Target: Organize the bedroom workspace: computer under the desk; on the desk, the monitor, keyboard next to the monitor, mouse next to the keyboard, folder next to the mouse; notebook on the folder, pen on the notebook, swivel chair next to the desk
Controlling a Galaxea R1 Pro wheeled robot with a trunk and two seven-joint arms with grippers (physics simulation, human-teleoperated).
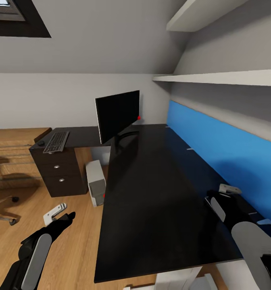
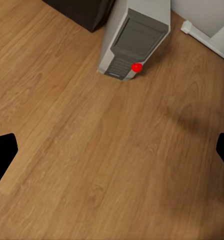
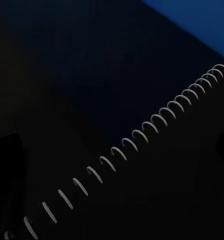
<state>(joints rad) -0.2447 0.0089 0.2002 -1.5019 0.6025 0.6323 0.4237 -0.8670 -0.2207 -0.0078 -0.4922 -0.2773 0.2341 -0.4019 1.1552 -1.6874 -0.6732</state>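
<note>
The black monitor (image 1: pixel 117 114) stands on the glossy black desk (image 1: pixel 151 181). The keyboard (image 1: pixel 57 141) and the small mouse (image 1: pixel 41 143) lie on the desk's left wing. Under the desk stands the grey-white computer (image 1: pixel 96 182), also seen as the computer (image 2: pixel 134 37) with its red light. My left gripper (image 1: pixel 63 216) hangs open over the oak floor, its left gripper (image 2: pixel 112 155) holding nothing. My right gripper (image 1: pixel 216 197) hovers open just above the spiral-bound notebook (image 3: pixel 172 190) on the desk by the blue wall panel. The swivel chair (image 1: pixel 0 201) is at the far left. The folder and the pen are out of view.
A dark drawer unit (image 1: pixel 61 171) supports the desk's left wing. The blue wall panel (image 1: pixel 224 153) and white shelves (image 1: pixel 224 76) run along the right wall. Low oak cabinets (image 1: pixel 14 145) stand at the left. Open plank floor (image 2: pixel 92 150) lies before the computer.
</note>
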